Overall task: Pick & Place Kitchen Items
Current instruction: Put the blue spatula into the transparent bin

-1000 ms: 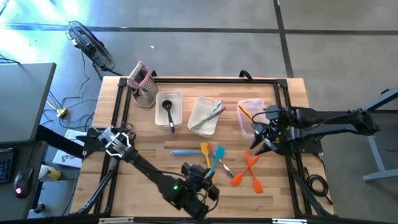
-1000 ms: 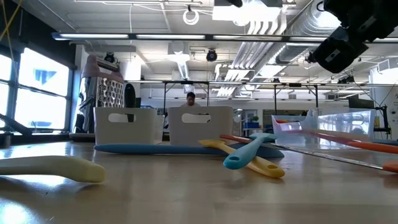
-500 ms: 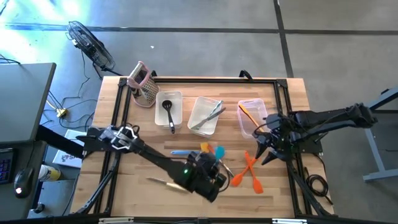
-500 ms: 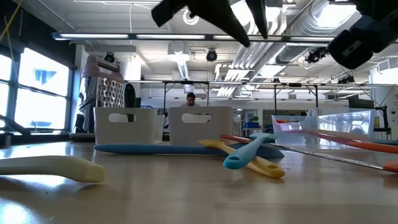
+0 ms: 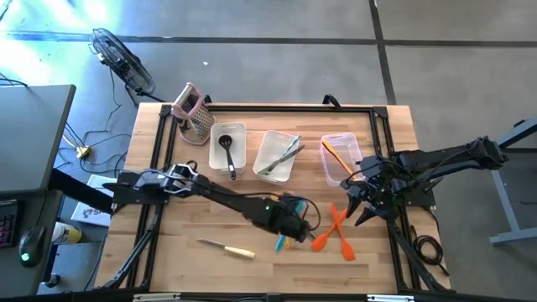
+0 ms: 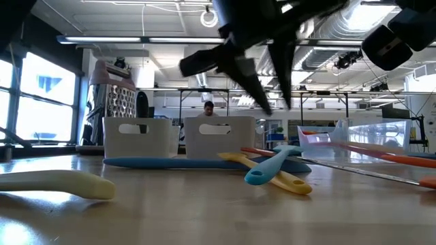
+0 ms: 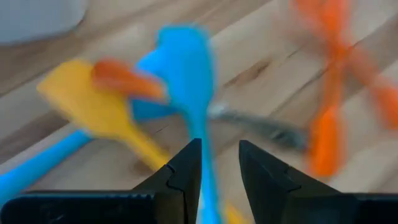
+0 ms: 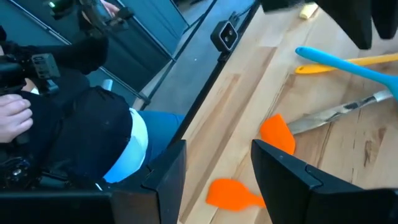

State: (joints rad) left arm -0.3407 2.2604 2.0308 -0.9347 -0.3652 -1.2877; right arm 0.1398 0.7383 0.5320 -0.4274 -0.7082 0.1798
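Left arm: it has been lowered towards the table over the last second, so that the left gripper (image 5: 285,228) is now placed over the heap of spatulas.
Left jaws: the two dark fingers are seen parted in the left wrist view, with a narrow gap between them and nothing clamped; the teal spatula (image 7: 186,74) is lined up in that gap.
Uncovered item: a small knife with a pale handle (image 5: 225,247) is now exposed on the near part of the table, where it was hidden under the arm a second ago.
Spatula heap: the teal spatula, a yellow spatula (image 7: 93,106) and a long blue one (image 6: 163,163) are left crossed on the wood, unmoved over the last second.
Right arm: the right gripper (image 5: 362,204) has been drawn back slightly from the right bin (image 5: 339,159) and is held beside the two orange spatulas (image 5: 334,231); its jaws are partly open and empty.
Already placed: a black ladle (image 5: 228,149) is seen in the left bin (image 5: 227,148), metal tongs (image 5: 284,156) in the middle bin (image 5: 277,156).
Meaning for the task: a pick of the teal spatula is judged to be set up, not yet made; most utensils are still to be binned.
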